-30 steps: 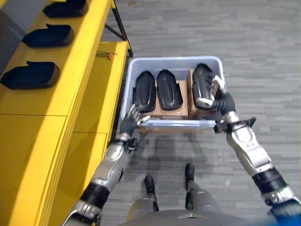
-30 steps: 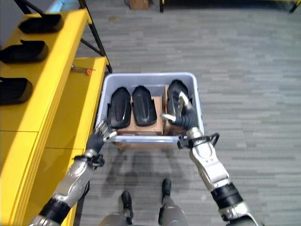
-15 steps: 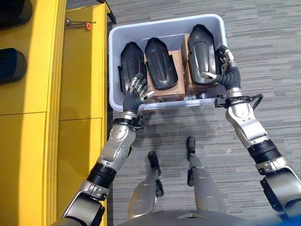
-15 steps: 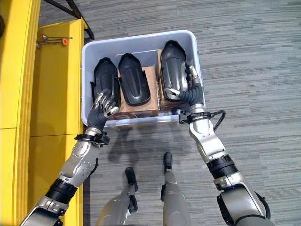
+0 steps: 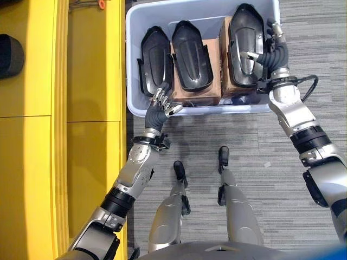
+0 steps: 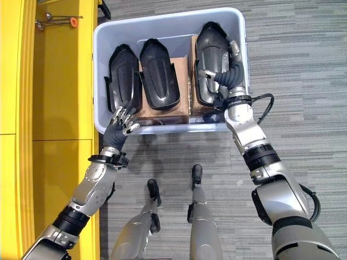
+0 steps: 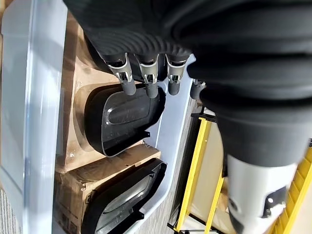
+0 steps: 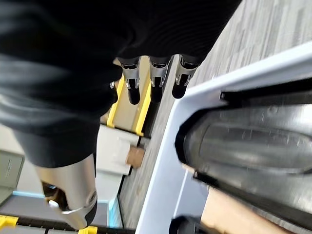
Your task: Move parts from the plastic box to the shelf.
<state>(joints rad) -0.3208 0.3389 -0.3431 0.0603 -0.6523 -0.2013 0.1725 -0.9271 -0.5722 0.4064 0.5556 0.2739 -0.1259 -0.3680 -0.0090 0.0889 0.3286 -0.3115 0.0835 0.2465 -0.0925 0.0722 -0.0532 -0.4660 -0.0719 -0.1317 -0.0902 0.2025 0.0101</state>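
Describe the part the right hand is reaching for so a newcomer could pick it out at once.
Find the pale plastic box on the grey floor beside the yellow shelf. Three black shell-shaped parts lie side by side in it on brown cardboard. The one meant is the part on the robot's right, next to the right hand: it sits farthest from the shelf and higher than the other two.

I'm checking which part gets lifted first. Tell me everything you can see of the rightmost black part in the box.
The rightmost black part is a glossy, elongated plastic shell, tapered to a blunt point at the far end. It lies lengthwise on a cardboard block in the pale plastic box, sitting higher than its two neighbours. The right robot hand flanks it, thumb across the near end, fingers along its outer edge.
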